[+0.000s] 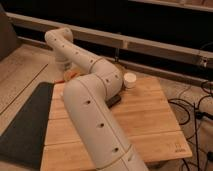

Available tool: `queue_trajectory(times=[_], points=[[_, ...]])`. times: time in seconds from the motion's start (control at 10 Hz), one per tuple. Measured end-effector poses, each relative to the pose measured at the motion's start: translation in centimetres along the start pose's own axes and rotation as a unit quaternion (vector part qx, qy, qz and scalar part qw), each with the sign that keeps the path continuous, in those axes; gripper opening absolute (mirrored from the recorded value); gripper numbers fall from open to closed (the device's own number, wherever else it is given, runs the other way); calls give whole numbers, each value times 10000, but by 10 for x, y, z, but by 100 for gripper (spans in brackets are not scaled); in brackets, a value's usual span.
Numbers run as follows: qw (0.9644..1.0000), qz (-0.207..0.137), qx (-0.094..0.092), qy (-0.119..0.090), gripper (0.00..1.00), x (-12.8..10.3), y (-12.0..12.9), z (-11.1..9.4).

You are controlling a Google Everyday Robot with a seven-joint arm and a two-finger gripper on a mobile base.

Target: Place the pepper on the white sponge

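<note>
My white arm (pixel 95 100) reaches up from the front, bends over the wooden table (pixel 145 120), folds back to the far left and turns down. The gripper (pixel 65 70) is at the table's far left corner, mostly in view beside the arm. A small orange-yellow lump, the pepper (pixel 70 75), shows right under the gripper end; I cannot tell whether it is held or resting. The pale-blue sponge pad is hidden from view.
A small white cup (pixel 130 80) stands at the table's far edge, right of the elbow. A dark oblong block (pixel 114 101) lies partly under the arm. A dark mat (pixel 22 125) lies on the floor to the left; cables (pixel 200 110) to the right.
</note>
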Motion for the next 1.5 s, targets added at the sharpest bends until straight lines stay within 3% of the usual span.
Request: queue_trajectory(times=[0.3,0.7,1.1,1.3,1.5], points=[[9990,372,16,258,0,2,57,-4],[9936,1080,-258,199,0,10,123,23],[9936,1084,-283,167,0,6,123,26],[9916,1237,-385,-44,0,13,126,42],[9873,1471,-530,-265,0,24,139,60]])
